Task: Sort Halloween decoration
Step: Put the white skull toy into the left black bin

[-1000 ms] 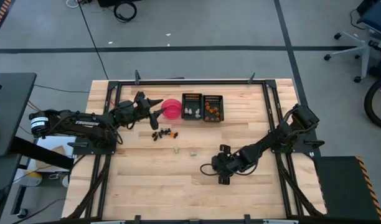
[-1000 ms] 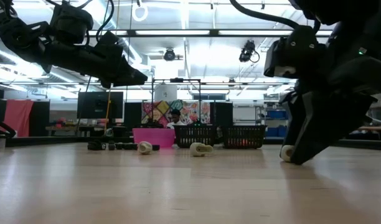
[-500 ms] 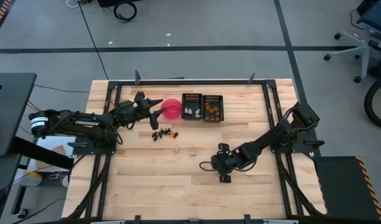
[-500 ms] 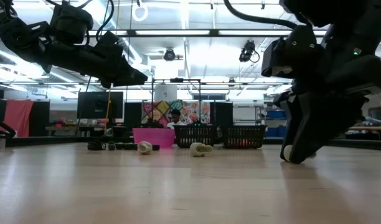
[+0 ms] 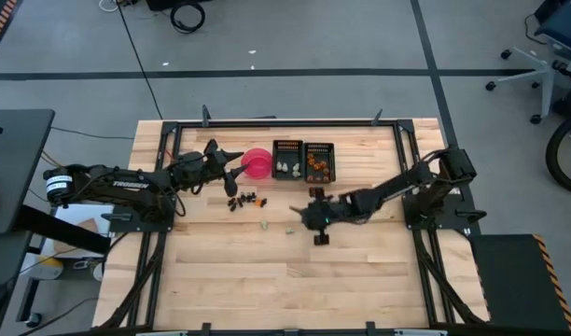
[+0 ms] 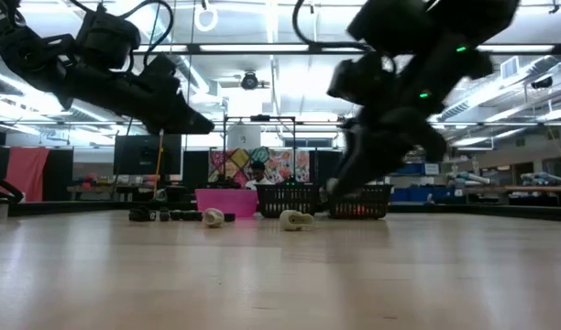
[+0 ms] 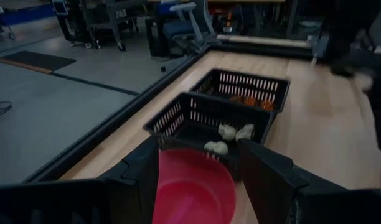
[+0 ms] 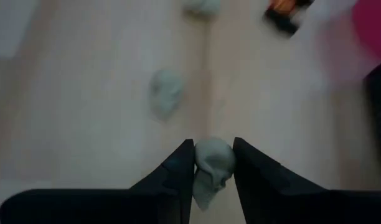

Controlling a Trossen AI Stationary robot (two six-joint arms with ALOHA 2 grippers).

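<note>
the right gripper (image 8: 213,163) pinches a pale greenish-white skull trinket (image 8: 212,168) between its fingers, raised above the table (image 5: 220,280) near 2 pale pieces (image 5: 277,225) lying loose. the left gripper (image 5: 231,166) hangs half open over the pink bowl (image 5: 257,162), beside 2 black trays (image 5: 304,161) holding sorted pieces.
</note>
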